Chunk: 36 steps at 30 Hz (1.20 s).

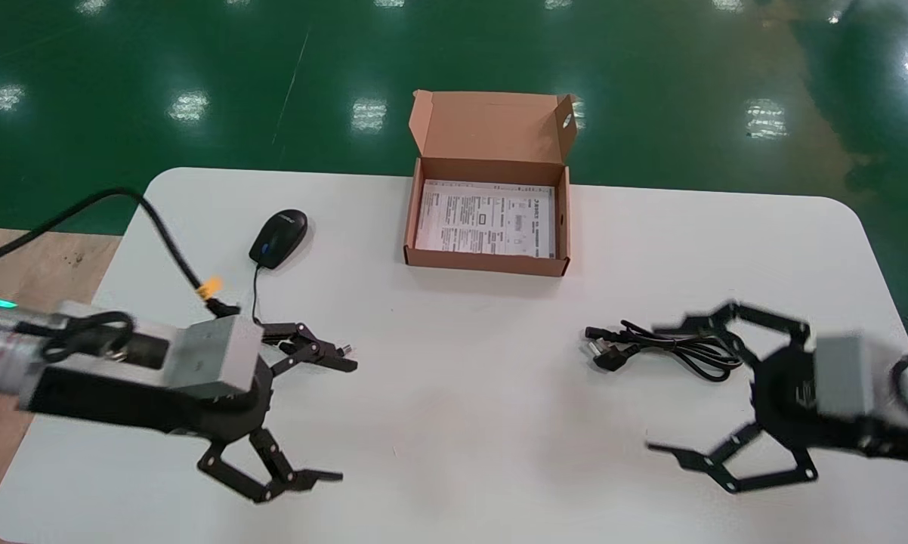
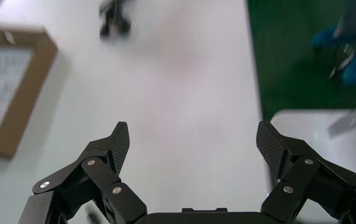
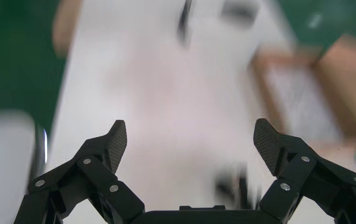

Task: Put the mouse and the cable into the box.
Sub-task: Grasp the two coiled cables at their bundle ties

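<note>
A black mouse [image 1: 279,237] lies at the table's left rear, its thin cord trailing toward my left arm. The open cardboard box [image 1: 486,261] sits at the rear middle, lid raised, with a printed sheet on its floor. A bundled black power cable [image 1: 665,347] lies at the right. My left gripper [image 1: 344,420] hovers open near the front left, well short of the mouse, its upper finger over the mouse's cord. My right gripper [image 1: 654,389] is open, its upper finger over the cable bundle. The right wrist view [image 3: 190,126] shows the blurred cable [image 3: 236,186] just inside one finger.
The white table [image 1: 454,423] has rounded corners, with green floor beyond it. The left arm's own black hose with an orange tag [image 1: 211,287] hangs near the mouse cord. A wooden surface [image 1: 38,264] adjoins the table's left edge. The box rim [image 2: 31,88] shows in the left wrist view.
</note>
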Available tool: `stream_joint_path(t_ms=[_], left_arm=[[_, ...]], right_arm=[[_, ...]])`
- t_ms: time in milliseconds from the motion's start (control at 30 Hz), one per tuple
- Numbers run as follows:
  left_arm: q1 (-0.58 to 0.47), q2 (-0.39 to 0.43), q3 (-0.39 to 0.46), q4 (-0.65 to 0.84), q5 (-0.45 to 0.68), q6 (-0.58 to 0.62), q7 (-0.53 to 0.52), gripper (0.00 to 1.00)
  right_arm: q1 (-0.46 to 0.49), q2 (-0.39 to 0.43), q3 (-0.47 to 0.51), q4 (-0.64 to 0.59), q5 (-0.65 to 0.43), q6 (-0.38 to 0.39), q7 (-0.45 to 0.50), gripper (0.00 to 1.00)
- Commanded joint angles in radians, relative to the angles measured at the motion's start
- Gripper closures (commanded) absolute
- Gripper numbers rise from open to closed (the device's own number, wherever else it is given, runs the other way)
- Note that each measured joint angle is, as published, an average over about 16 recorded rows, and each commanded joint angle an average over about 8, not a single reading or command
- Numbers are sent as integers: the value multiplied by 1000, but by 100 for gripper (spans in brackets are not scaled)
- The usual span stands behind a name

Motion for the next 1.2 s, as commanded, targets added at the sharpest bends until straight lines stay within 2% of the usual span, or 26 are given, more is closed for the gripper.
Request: stream_joint_path(t_ms=[33, 200, 400, 767, 1200], left_arm=[[-46, 34, 52, 73, 48, 2, 32, 0], [-126, 136, 103, 304, 144, -63, 163, 0], [-181, 222, 130, 533, 231, -164, 298, 0], [-225, 281, 148, 789, 275, -216, 473, 0], [-227, 319, 144, 940, 274, -288, 587, 0]], right_arm=[[42, -1, -37, -55, -106, -8, -97, 0], [159, -74, -95, -262, -272, 68, -251, 0], [249, -162, -130, -447, -370, 167, -356, 0], [346, -277, -156, -658, -425, 245, -463, 0], [393, -352, -166, -805, -440, 288, -523, 0]])
